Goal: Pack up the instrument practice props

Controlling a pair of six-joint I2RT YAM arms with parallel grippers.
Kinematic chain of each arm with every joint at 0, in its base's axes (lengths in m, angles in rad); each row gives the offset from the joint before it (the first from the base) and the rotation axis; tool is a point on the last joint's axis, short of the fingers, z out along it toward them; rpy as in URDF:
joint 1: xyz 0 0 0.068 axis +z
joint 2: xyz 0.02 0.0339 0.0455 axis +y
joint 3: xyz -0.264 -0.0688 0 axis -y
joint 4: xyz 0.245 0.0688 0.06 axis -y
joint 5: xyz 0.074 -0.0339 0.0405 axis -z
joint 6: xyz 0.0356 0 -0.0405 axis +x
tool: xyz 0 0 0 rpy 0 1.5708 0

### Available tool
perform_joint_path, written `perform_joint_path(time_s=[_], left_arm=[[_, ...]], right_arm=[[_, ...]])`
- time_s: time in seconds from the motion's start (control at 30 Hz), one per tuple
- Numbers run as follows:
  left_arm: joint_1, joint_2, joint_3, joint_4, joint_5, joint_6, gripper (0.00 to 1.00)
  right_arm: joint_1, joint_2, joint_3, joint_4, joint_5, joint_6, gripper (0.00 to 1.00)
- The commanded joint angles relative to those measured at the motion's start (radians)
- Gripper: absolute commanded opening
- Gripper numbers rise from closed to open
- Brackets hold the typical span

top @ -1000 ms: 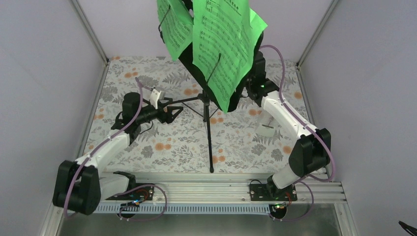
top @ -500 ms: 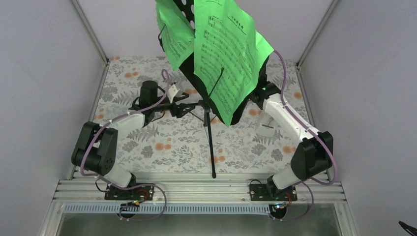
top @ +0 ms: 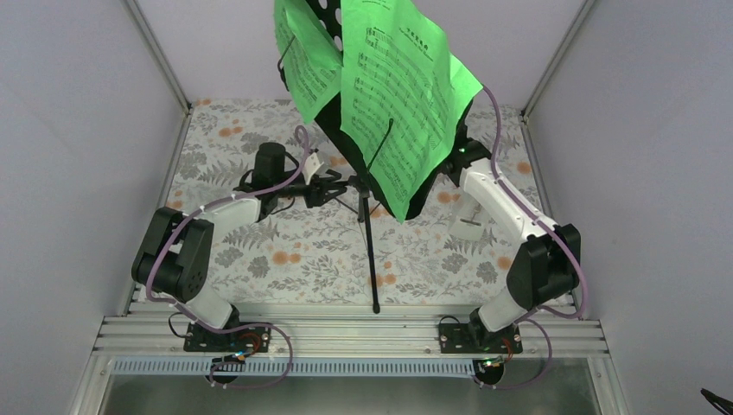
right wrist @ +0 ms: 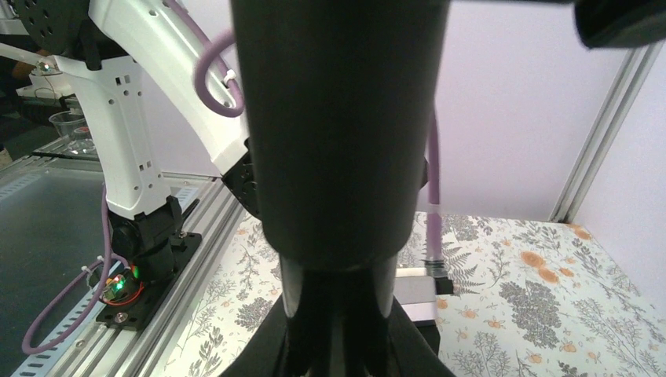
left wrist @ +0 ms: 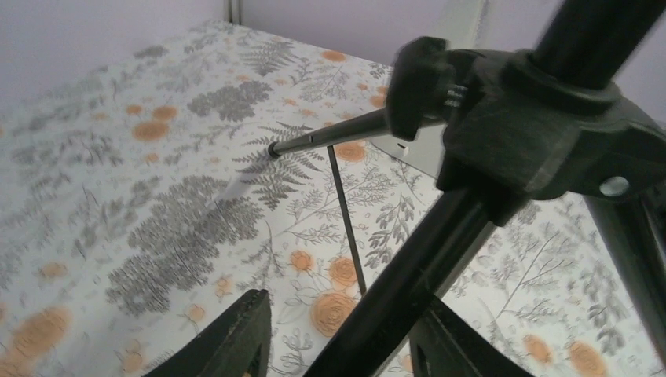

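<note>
Two arms bent inward, flanking music stand

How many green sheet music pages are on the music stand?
2. The left page hangs at the upper left of the music stand; the right page drapes down its front. More may be hidden beneath them.

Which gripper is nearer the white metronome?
Right. The right gripper clamps the music stand just beyond the metronome; the left gripper straddles a stand tube on the pole's opposite side.
</note>
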State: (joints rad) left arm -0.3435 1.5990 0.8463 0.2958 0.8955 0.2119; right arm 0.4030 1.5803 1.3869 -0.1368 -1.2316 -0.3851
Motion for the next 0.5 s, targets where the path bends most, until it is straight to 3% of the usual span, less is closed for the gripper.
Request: perform_joint_path(time_s=[0.0,0.47], left_arm=[[-0.024,0.002,0.008,0.018,-0.002,0.039,0.39],[-0.100,-0.119,-0.102,0.072,-0.270,0.057,0.13]], right_arm=[[-0.016,0.051,0.053,0.014,0.060,-0.064,0.04],[-0.021,0.113,0.127,-0.029,0.131,-0.103,0.07]])
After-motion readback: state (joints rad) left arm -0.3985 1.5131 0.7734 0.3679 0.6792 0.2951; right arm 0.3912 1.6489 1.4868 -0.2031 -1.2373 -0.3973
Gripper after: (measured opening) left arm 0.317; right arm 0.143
